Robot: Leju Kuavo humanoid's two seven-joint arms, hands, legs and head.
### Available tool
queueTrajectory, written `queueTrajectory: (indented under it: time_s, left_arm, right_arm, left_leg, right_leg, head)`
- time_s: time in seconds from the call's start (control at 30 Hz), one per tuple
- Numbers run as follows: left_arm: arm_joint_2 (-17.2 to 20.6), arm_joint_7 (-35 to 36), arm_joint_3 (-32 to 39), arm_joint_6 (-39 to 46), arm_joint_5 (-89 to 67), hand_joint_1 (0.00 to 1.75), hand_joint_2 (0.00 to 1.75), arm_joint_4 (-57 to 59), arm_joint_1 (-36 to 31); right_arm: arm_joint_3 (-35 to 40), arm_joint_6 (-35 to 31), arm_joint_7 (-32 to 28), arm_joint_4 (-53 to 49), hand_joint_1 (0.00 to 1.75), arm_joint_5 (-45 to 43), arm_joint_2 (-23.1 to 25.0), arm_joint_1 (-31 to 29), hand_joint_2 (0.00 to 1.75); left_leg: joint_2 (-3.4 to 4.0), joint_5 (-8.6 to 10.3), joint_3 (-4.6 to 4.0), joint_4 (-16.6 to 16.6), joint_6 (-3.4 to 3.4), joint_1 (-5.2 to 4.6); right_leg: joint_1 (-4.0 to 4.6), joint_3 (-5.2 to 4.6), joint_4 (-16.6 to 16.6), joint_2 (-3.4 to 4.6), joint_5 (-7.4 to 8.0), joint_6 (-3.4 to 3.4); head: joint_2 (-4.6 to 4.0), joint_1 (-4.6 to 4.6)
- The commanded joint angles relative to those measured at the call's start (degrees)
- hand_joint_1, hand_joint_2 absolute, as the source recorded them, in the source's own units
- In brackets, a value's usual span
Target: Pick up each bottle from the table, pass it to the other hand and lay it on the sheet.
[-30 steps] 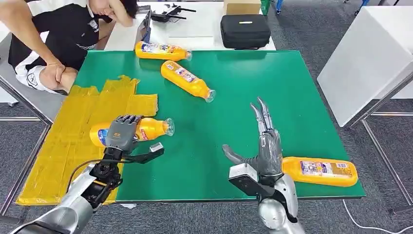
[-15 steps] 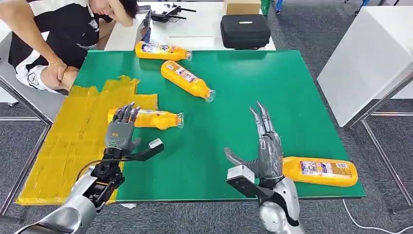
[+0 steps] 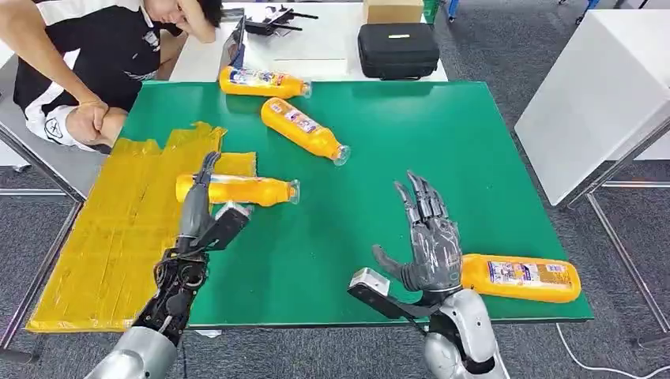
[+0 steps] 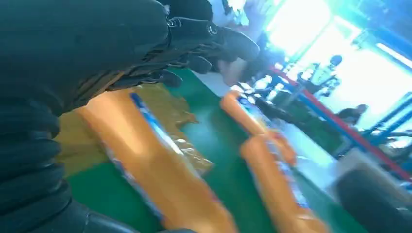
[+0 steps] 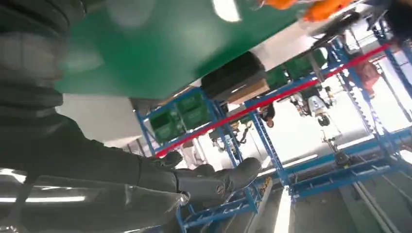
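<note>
An orange bottle [image 3: 237, 190] [image 4: 155, 165] lies on its side, its base on the yellow sheet [image 3: 118, 229] and its cap end over the green table [image 3: 379, 158]. My left hand [image 3: 201, 213] is open just in front of that bottle, fingers stretched out, holding nothing. My right hand [image 3: 427, 245] is open with fingers spread, next to a fourth bottle [image 3: 521, 277] lying at the table's front right edge. Two more orange bottles [image 3: 304, 130] [image 3: 263, 82] lie at the far middle of the table.
A person [image 3: 103, 55] sits beside the far left corner of the table. Behind it stands a white table with a black case [image 3: 397, 49] and a cardboard box [image 3: 393, 11]. Another white table [image 3: 592, 95] stands to the right.
My left hand let go of the bottle, which rolled a little away and now lies on the sheet's edge. The hand turned edge-on. My right hand tilted slightly and spread its fingers.
</note>
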Motion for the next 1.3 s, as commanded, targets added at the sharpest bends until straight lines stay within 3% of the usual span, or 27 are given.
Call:
queueTrajectory:
  time_s: [0.03,0.2,0.27,0.37,0.57,0.77,0.97,1.3]
  left_arm:
    - [-1.9,0.4,2.1,-1.4,0.9,0.00,1.75,-9.1,2.1]
    - [-1.9,0.4,2.1,-1.4,0.9,0.00,1.75,-9.1,2.1]
    - [-2.9,-6.6,1.7,-13.0,16.0,0.00,1.75,-14.7,4.5]
    - [-3.3,-4.5,-1.7,-21.3,22.0,0.00,1.75,-24.2,9.8]
    - [-2.9,-3.5,-8.7,-28.8,26.0,0.00,1.75,-25.0,12.1]
    - [-2.6,-0.6,-15.9,-35.0,28.8,0.00,1.75,-23.8,13.4]
    - [-2.8,0.3,-23.8,-36.8,29.1,0.00,1.75,-21.6,11.9]
    - [-3.4,0.6,-25.8,-36.8,30.5,0.00,1.75,-17.4,9.9]
  right_arm:
    - [-1.1,0.5,0.5,-1.0,0.00,0.3,-1.9,-0.4,1.75]
    - [-1.1,0.5,0.5,-1.0,0.00,0.3,-1.9,-0.4,1.75]
    - [-0.1,4.1,3.1,-1.1,0.00,4.9,-4.5,-0.5,1.75]
    - [-0.2,7.9,5.9,0.3,0.00,6.2,-9.5,-0.7,1.75]
    - [-3.9,16.0,7.9,2.5,0.00,7.8,-14.5,-0.2,1.75]
    - [-9.7,20.1,7.7,7.7,0.00,5.6,-15.8,-1.9,1.75]
    - [-13.2,21.9,8.2,11.0,0.00,7.0,-13.9,-2.1,1.75]
    - [-15.9,23.0,9.4,10.9,0.00,8.3,-12.7,-1.6,1.75]
  left_leg:
    - [0.08,-0.12,0.21,0.1,-0.15,0.06]
    - [0.04,-0.02,0.03,0.0,-0.06,0.03]
    - [0.06,-0.09,0.19,0.0,-0.14,0.08]
    - [0.09,-0.07,0.08,0.0,-0.06,0.07]
    - [-0.12,-0.06,0.14,0.0,-0.05,-0.02]
    - [-0.15,-0.05,0.10,0.0,-0.06,-0.07]
    - [-0.20,-0.07,0.14,0.0,-0.04,-0.06]
    - [-0.07,-0.05,0.13,0.0,-0.06,-0.04]
  right_leg:
    - [0.05,0.23,0.0,0.11,-0.10,-0.02]
    - [0.03,0.01,0.0,0.04,-0.01,0.00]
    - [0.08,0.20,0.0,0.08,-0.08,-0.01]
    - [0.08,0.09,0.0,0.10,-0.03,0.03]
    - [-0.04,0.21,-0.1,-0.06,-0.07,0.04]
    - [-0.07,0.17,-0.1,-0.05,-0.03,0.02]
    - [-0.06,0.23,-0.1,-0.11,-0.04,0.08]
    - [-0.04,0.17,-0.1,0.01,0.01,0.06]
  head:
    - [0.00,0.00]
    - [0.00,0.00]
    - [0.00,0.02]
    - [0.00,0.00]
    - [0.00,0.00]
    - [0.00,0.00]
    - [0.00,0.00]
    - [0.00,-0.02]
